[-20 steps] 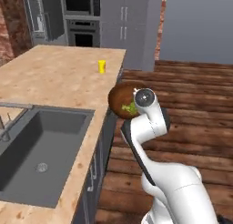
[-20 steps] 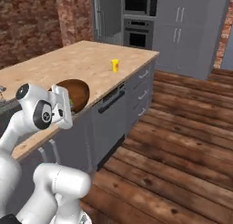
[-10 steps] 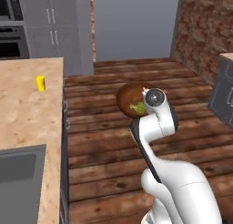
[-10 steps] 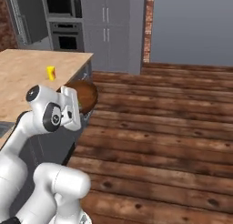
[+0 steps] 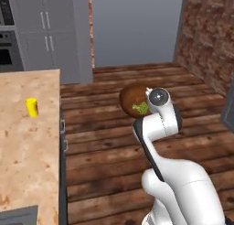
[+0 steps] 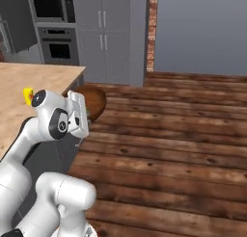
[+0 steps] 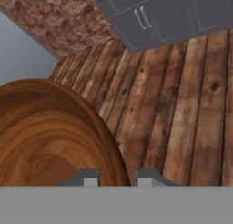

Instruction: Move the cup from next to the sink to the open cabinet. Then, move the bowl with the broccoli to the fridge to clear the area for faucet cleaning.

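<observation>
Left base view has our gripper (image 5: 145,105) pinching the wooden bowl (image 5: 133,97) with the broccoli (image 5: 140,109) mid-frame, while the yellow cup (image 5: 31,107) sits far left.

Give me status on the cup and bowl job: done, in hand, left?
Done: nothing visibly. The cup stands on the counter, not in a cabinet. In hand: the pincer is shut on the rim of the bowl, carried over the wooden floor with the broccoli inside. Left: bowl to fridge, plus the cup move.

the bowl (image 6: 95,100) is held up beside the counter (image 6: 29,82), with the cup (image 6: 28,96) on it.
</observation>
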